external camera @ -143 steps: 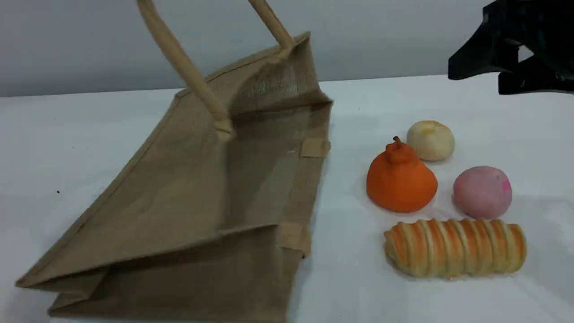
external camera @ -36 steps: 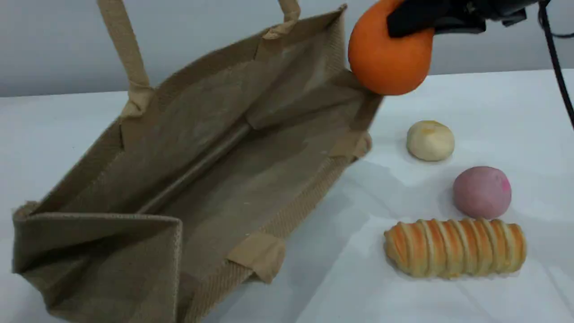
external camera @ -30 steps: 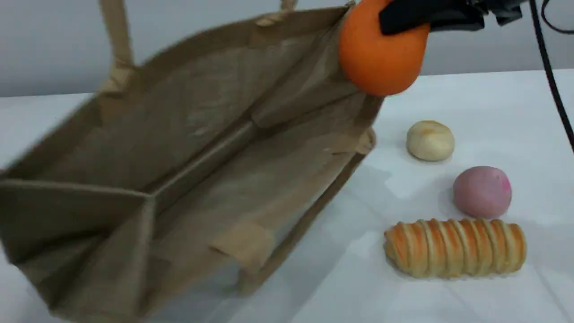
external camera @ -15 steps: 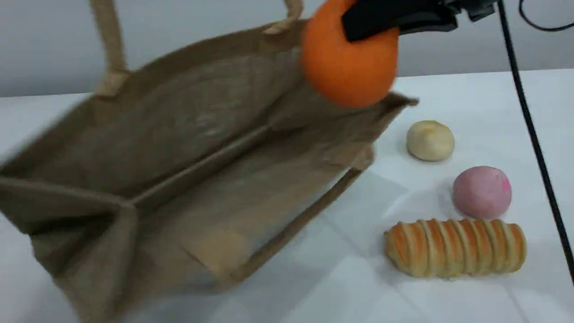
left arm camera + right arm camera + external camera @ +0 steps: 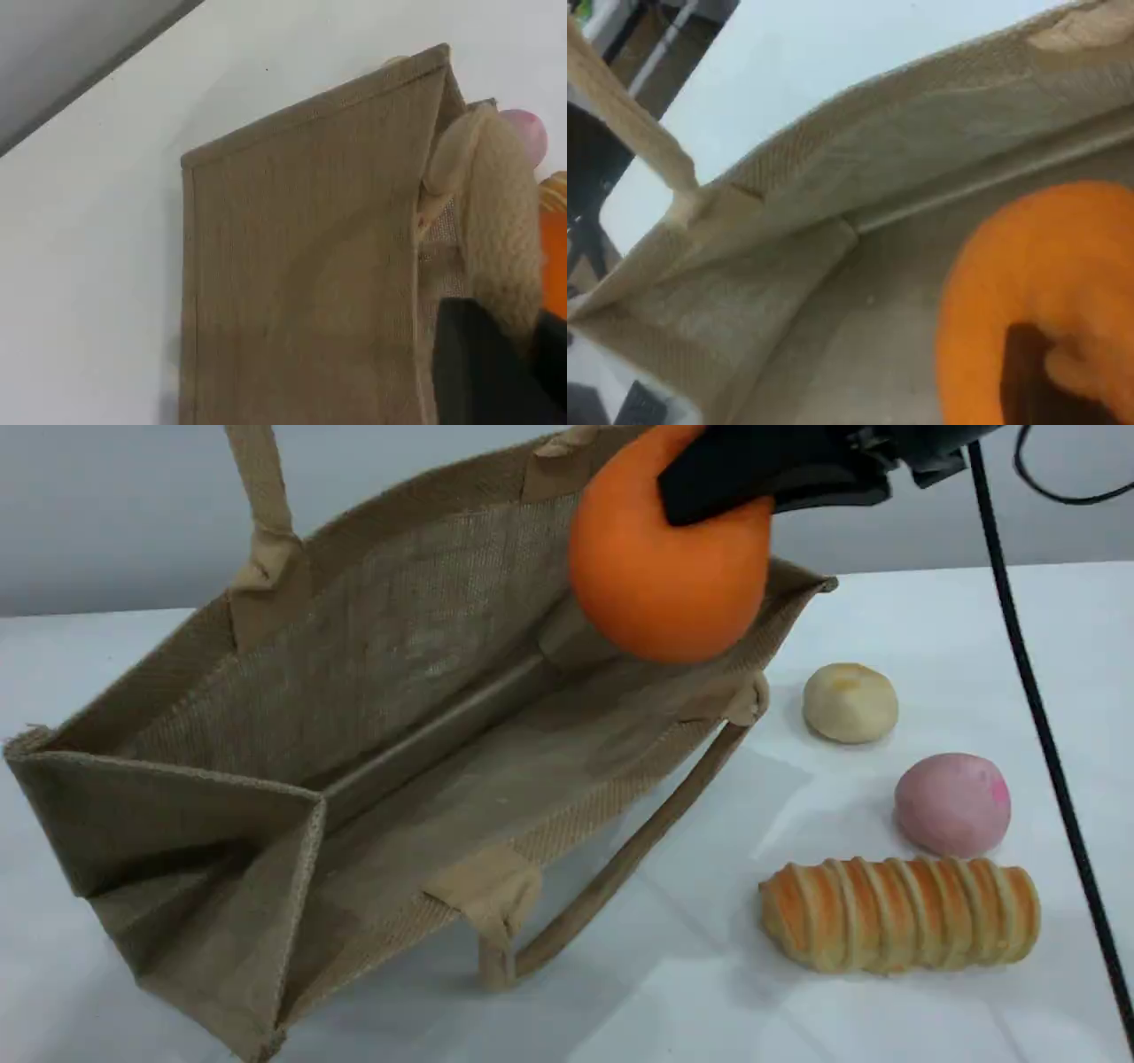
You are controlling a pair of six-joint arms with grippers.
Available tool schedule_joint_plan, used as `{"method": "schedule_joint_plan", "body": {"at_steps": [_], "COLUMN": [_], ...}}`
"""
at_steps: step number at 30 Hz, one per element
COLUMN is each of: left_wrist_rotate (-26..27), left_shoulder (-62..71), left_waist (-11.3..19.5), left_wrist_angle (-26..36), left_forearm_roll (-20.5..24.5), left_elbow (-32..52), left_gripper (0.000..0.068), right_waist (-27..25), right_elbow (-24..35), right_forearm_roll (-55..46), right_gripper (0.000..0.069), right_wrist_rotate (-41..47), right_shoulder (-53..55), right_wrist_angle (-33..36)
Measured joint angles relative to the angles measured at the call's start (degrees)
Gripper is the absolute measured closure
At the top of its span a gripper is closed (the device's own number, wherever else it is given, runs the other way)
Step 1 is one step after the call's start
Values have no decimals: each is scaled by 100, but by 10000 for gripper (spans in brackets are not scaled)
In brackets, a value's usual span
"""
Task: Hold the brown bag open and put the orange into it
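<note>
The striped bread loaf (image 5: 899, 912) is seen nearest, laid on the white table (image 5: 886, 1027) to the right of the brown bag (image 5: 399, 717). The bag's near corner runs down to the frame's bottom edge. One handle (image 5: 611, 868) is draped on the table just beside the bag's open mouth. Farther back, a pink ball (image 5: 952, 804) and a pale bun (image 5: 850, 701) are set right of the bag, apart from it.

The orange (image 5: 656, 593) is held off the table over the far right end of the bag's mouth, clamped by the right gripper (image 5: 709, 487). Its top is hidden behind the black finger. The other handle (image 5: 257, 505) is drawn upward and cut off by the top edge. In the left wrist view it is apparently pinched by the left gripper (image 5: 496, 372), a dark blur there.
</note>
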Motion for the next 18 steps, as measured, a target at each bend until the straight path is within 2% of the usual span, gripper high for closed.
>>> {"method": "schedule_joint_plan", "body": {"at_steps": [10, 18], "left_wrist_rotate": [-109, -98], "left_shoulder": [0, 0], "left_waist": [0, 0], "left_wrist_angle": [26, 44], "left_forearm_roll": [-29, -29], "left_elbow": [0, 5], "left_gripper": [597, 597], "right_waist": [973, 1038], "right_elbow": [-12, -77], "right_forearm_roll": [816, 2105], "right_gripper": [663, 663], "right_wrist_rotate": [-386, -1692], "right_shoulder": [537, 1230], "right_wrist_angle": [-1171, -1269]}}
